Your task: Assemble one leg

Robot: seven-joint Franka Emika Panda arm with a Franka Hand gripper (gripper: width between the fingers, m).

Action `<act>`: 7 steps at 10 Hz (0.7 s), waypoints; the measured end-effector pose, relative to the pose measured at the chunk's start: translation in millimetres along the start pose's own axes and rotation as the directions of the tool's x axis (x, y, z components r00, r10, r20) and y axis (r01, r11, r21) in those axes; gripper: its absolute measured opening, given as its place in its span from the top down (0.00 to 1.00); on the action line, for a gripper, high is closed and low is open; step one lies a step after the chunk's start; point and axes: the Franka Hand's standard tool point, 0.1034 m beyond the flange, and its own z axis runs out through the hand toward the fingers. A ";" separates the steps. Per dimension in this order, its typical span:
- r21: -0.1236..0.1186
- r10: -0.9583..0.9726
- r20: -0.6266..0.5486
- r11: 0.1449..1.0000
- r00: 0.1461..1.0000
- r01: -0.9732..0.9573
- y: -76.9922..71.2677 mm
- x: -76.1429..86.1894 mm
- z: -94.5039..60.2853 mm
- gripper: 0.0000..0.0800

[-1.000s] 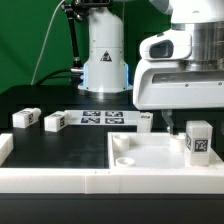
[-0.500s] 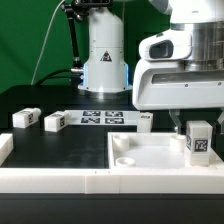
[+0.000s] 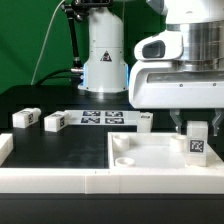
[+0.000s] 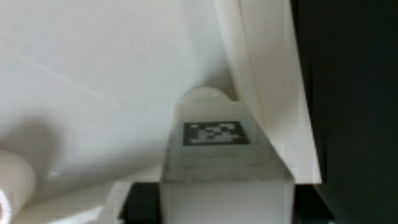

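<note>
My gripper [image 3: 196, 128] is shut on a leg [image 3: 197, 142], a small white block with a black-and-white tag, held upright at the near right corner of the large white panel [image 3: 150, 150]. Its lower end is at or just above the panel; I cannot tell whether it touches. In the wrist view the leg [image 4: 217, 150] runs out from between my dark fingers [image 4: 139, 205] over the panel [image 4: 89, 90], close to its edge. My gripper [image 4: 222, 202] clamps the leg's upper end.
Two loose legs [image 3: 26, 117] [image 3: 54, 121] lie at the exterior view's left and a third [image 3: 145, 120] behind the panel. The marker board [image 3: 103, 118] lies between them. A white rail [image 3: 50, 178] borders the front. The robot base [image 3: 103, 55] stands behind.
My gripper has closed on the leg, which has stayed in place at the panel's corner. The loose legs have not moved.
</note>
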 end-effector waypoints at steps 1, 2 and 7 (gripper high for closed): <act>0.004 0.105 -0.003 0.994 0.994 -0.105 0.2 -0.2 0.1 0.63; 0.008 0.191 -0.006 0.982 0.982 -0.191 0.3 -0.4 0.3 0.63; 0.011 0.725 -0.009 0.689 0.689 -0.725 -2.4 -2.9 1.1 0.63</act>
